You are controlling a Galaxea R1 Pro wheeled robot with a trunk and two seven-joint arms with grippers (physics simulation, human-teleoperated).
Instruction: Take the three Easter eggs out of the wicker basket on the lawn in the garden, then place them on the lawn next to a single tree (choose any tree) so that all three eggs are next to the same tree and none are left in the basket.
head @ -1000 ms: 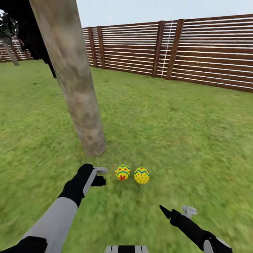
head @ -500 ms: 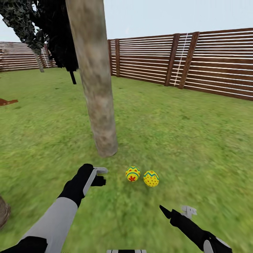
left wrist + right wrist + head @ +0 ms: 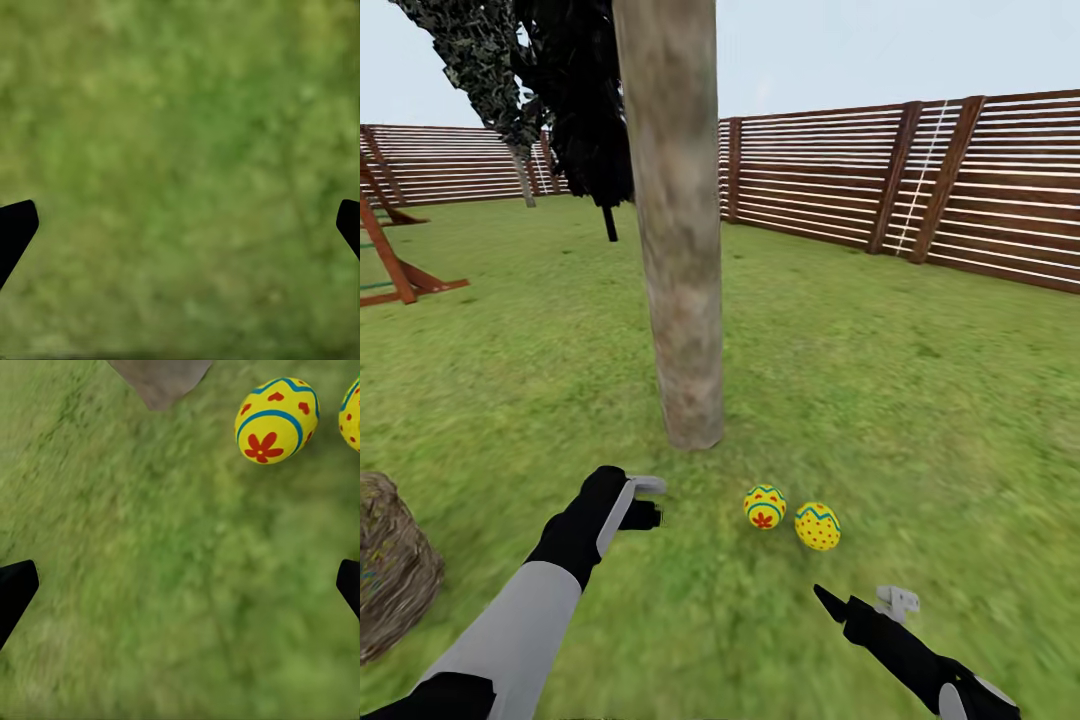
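Two yellow Easter eggs, one with a red flower and one with red dots, lie side by side on the lawn, just in front and to the right of the grey-beige tree trunk. The wicker basket sits at the left edge, cut off by the frame, its inside hidden. My left gripper hovers open over grass, left of the eggs. My right gripper is open, low and nearer to me than the eggs. In the right wrist view, the flower egg, dotted egg and trunk base lie ahead of it.
A brown slatted fence runs along the back and right. A near-black dark tree stands behind the trunk. A wooden playset's legs show at the far left. Open grass stretches to the right.
The camera has turned left, so trunk and eggs have slid right in the picture. The basket and playset have come into view at the left. Both arms hold the same pose.
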